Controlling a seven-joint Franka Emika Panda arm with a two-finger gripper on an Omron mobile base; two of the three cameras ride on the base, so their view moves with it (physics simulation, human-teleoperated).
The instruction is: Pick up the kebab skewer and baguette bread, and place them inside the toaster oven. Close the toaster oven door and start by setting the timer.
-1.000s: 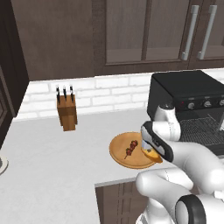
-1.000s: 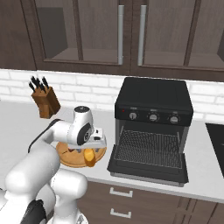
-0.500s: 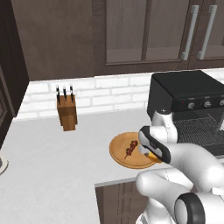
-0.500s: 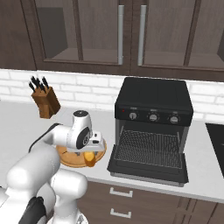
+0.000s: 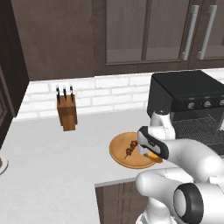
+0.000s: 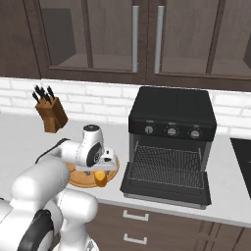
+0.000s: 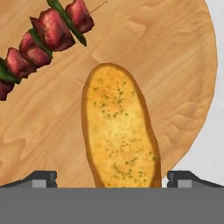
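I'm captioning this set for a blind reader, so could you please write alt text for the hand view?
A golden baguette bread lies on a round wooden board, straight ahead of the open pincer, whose two dark fingertips stand either side of the loaf's near end. Beside it, at upper left, lies the kebab skewer of red meat chunks with green pieces.

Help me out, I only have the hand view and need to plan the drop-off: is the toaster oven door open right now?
Observer: Yes, the toaster oven door lies folded down flat in front of the toaster oven.
Operator: Anything already on the rack?
Observer: No, the wire rack is bare.
Operator: Which side of the board is the oven?
Observer: In the right base view, the round wooden board sits just left of the door; the pincer hangs open over the baguette bread.
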